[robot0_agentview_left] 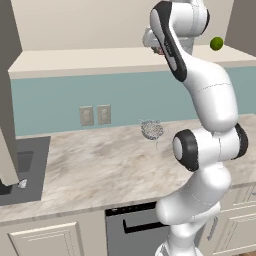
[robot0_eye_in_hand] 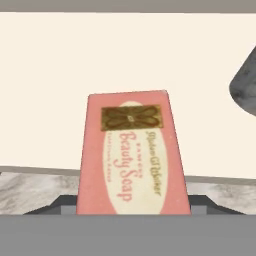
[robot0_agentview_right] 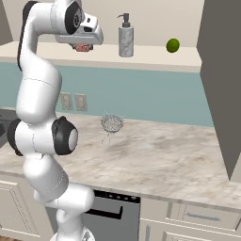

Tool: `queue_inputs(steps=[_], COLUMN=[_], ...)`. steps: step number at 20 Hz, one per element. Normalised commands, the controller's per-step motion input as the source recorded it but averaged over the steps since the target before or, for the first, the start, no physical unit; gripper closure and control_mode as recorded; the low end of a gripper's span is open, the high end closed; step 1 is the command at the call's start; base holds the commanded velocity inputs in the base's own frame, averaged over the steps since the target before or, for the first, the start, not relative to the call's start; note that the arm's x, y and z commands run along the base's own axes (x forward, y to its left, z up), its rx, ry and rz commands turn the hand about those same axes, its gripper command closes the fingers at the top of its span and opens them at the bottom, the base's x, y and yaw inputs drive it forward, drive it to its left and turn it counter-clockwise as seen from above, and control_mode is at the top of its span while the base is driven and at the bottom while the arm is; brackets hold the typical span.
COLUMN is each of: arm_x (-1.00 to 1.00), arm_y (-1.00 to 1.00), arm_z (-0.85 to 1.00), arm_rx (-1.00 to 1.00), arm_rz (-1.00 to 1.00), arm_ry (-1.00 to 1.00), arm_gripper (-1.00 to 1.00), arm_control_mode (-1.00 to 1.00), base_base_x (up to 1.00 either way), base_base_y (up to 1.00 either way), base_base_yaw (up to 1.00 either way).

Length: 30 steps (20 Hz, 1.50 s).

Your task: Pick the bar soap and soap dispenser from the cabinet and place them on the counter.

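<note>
Right base view: the cabinet (robot0_agentview_right: 155, 55) stands open above the counter (robot0_agentview_right: 160, 160), its cream shelf carrying the soap dispenser (robot0_agentview_right: 125, 41) upright, a lime (robot0_agentview_right: 172, 45) well to its right. The gripper (robot0_agentview_right: 84, 47) hangs at the shelf's front edge, left of the dispenser. Hand view: the bar soap (robot0_eye_in_hand: 132, 155) sits between the jaws, which are closed on it, over the shelf edge.

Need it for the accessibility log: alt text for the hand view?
A pink bar soap labelled Beauty Soap fills the centre, held between the gripper jaws, the cream cabinet shelf behind it. A grey dispenser edge shows at right.
</note>
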Motion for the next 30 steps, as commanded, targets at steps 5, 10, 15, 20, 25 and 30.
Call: queue_inputs(steps=[5, 10, 15, 20, 25, 30], arm_x=[-0.62, -0.62, -0.62, -0.62, -0.62, -0.61], arm_y=[0.01, 0.00, 0.00, 0.00, 0.00, 0.00], arm_z=[-0.03, -0.14, -0.21, -0.23, -0.21, -0.21], arm_rx=[0.00, 0.01, 0.01, 0.00, 0.01, 0.03], arm_rz=[0.00, 0.00, 0.00, 0.00, 0.00, 0.00], arm_ry=[-0.05, -0.02, -0.02, 0.00, 0.00, 0.01], arm_gripper=[1.00, 1.00, 1.00, 1.00, 1.00, 1.00], arm_control_mode=[-1.00, -1.00, -1.00, -1.00, -1.00, -1.00], base_base_x=[0.00, 0.00, 0.00, 0.00, 0.00, 0.00], base_base_y=[0.00, 0.00, 0.00, 0.00, 0.00, 0.00], base_base_yaw=[0.00, 0.00, 0.00, 0.00, 0.00, 0.00])
